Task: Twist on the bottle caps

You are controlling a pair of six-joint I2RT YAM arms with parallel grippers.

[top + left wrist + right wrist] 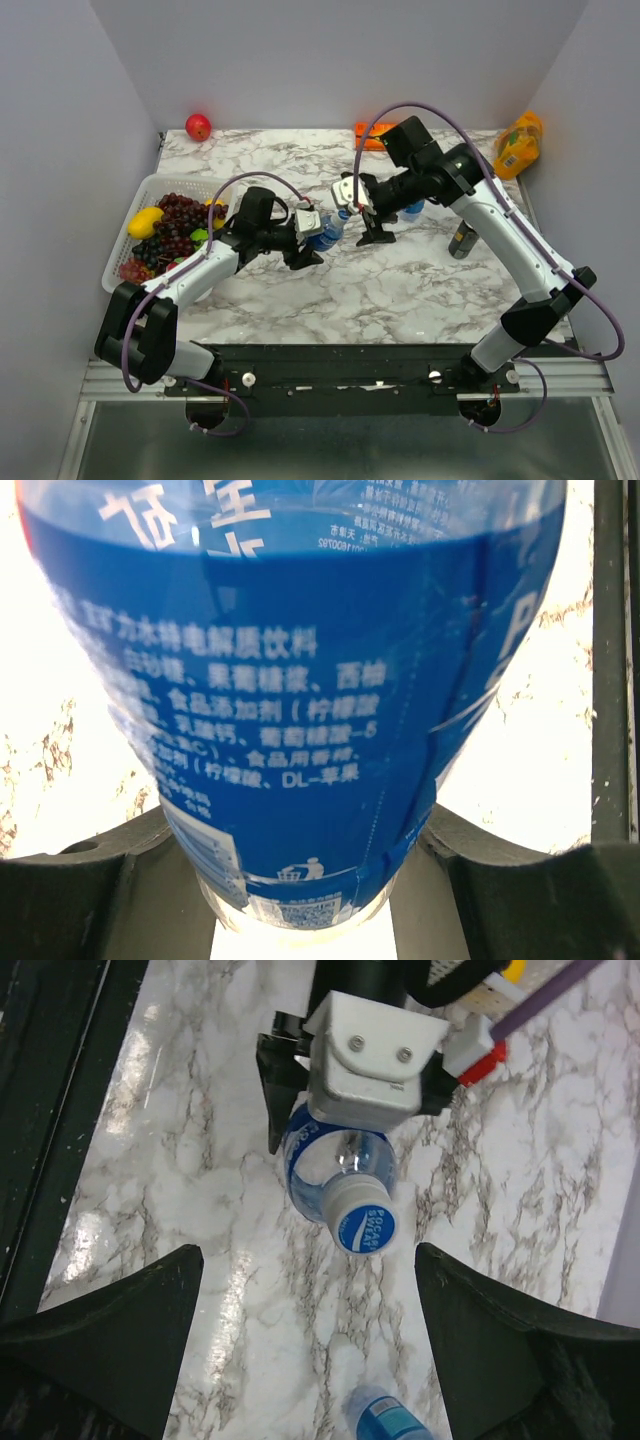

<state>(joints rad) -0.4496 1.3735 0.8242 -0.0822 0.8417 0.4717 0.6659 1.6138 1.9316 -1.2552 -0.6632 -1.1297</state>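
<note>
- The marble counter (400, 290) carries the work, with both arms meeting over its middle.
- The right arm (500, 220) reaches in from the far right. The right jaws stand wide, gripping nothing, with the capped neck in line with the gap between them but not yet inside it.
- The left arm (200, 270) comes in from the left. The left jaws are clamped on the blue-labelled body of the bottle (312, 1165), which they hold at a slant with its neck pointing toward the right arm.
- The second bottle (412, 210) sits on the counter just beside the right arm. I cannot tell whether it has a cap.
- The cap (366, 1228), blue-topped, sits on the held bottle's neck. How far it is threaded down I cannot tell.
- The step in hand looks like tightening this first cap. The next move calls for the right jaws to advance, centre on the small cap, close on its rim and turn. Meanwhile the left jaws must keep the bottle from twisting along with it.
</note>
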